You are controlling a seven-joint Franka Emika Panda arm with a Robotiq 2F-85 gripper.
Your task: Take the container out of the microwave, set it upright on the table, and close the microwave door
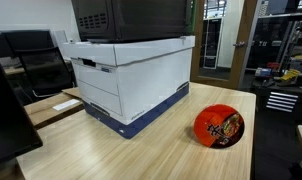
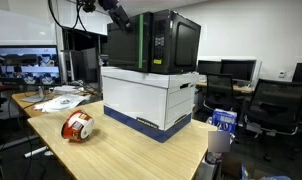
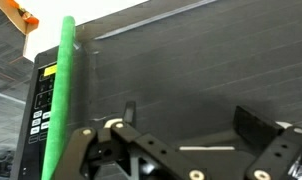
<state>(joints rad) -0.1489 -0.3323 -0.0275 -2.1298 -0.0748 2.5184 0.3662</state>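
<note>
Before the microwave door (image 3: 191,70), the hand (image 3: 186,125) hovers, jaws spread wide.

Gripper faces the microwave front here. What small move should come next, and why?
Probably ease the open gripper forward to press the microwave door beside its green handle: it faces the door closely, and I cannot tell it is latched. The container lies tipped on the table.

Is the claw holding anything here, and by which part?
Nothing is held. The claw is open and empty, facing the microwave door; the container lies on the table.
</note>
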